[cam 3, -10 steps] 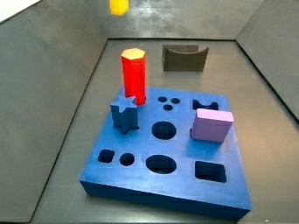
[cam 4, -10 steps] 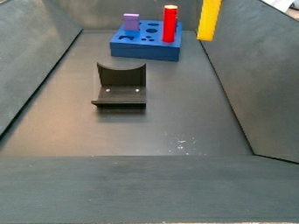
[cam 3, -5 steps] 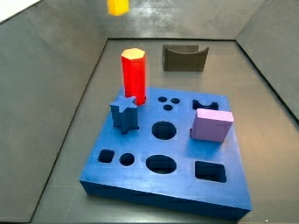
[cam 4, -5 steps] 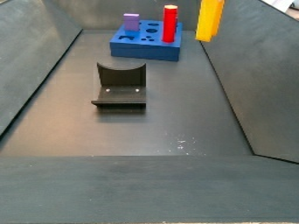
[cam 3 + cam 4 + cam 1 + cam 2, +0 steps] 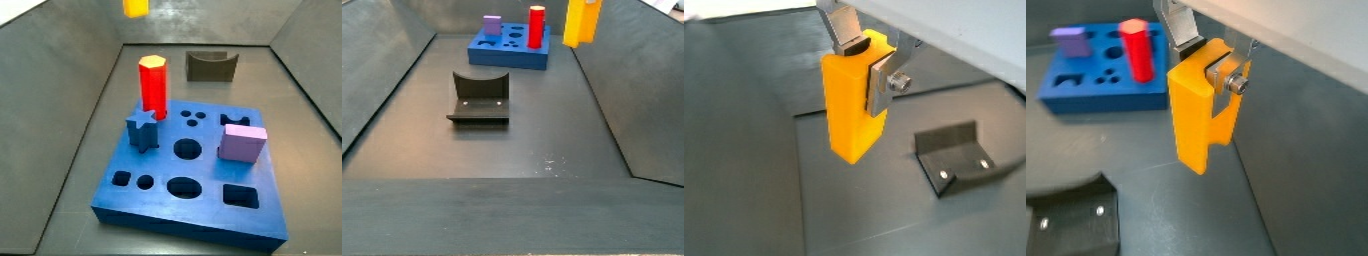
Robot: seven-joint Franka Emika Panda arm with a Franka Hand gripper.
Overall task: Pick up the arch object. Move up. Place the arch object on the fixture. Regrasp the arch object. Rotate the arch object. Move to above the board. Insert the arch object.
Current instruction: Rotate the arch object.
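Gripper [image 5: 865,62] high above floor, jaws pinching the arch object [image 5: 855,105] at its upper end; block hangs below the fingers [image 5: 1229,76]. In a side view it sits at top edge, upper left [image 5: 135,7]. Looks rigid, light, smooth-faced: may slip or swing. One finger grips the curved hollow, the other the flat back. Fixture [image 5: 477,97] and board [image 5: 201,170] well below.

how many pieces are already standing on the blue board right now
3. The red pillar stands at the board's far left corner, the blue star just in front of it, the lilac cube at the right edge. The claw holds the yellow arch block in the air.
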